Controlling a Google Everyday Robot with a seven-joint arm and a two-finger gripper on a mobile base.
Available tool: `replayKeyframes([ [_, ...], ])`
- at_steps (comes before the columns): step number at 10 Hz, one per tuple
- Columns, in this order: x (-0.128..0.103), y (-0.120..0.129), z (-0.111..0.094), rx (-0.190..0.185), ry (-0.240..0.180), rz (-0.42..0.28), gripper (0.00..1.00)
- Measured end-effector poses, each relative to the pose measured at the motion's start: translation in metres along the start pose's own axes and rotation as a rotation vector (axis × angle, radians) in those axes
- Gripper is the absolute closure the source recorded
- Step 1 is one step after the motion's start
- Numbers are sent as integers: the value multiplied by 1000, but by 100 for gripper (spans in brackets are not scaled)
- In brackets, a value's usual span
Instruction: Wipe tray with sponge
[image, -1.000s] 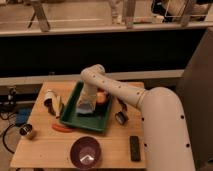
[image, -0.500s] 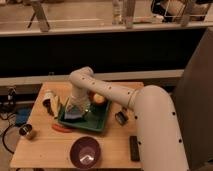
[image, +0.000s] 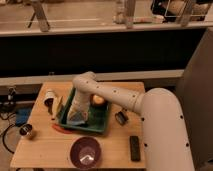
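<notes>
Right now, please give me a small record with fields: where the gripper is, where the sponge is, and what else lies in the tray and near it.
gripper: down inside the tray, left part
sponge: bluish-grey, under the gripper on the tray floor
tray: dark green, on the wooden table
also in tray: orange fruit-like object, far side
in front of tray: purple bowl

Light wooden bench (image: 50, 147): carries a large dark green rectangular plastic tray (image: 102, 125), round purple bowl (image: 85, 152), flat black rectangular block (image: 135, 148), small metal cup (image: 26, 131). Hand (image: 76, 118) sits low over the tray.
</notes>
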Motion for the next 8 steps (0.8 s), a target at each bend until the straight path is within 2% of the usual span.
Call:
replayKeyframes([
  [3, -3, 54, -4, -31, 5, 89, 99],
  [5, 2, 89, -15, -44, 39, 162, 99],
  [7, 20, 110, -26, -47, 82, 220, 99],
  [8, 27, 112, -27, -47, 90, 229, 99],
])
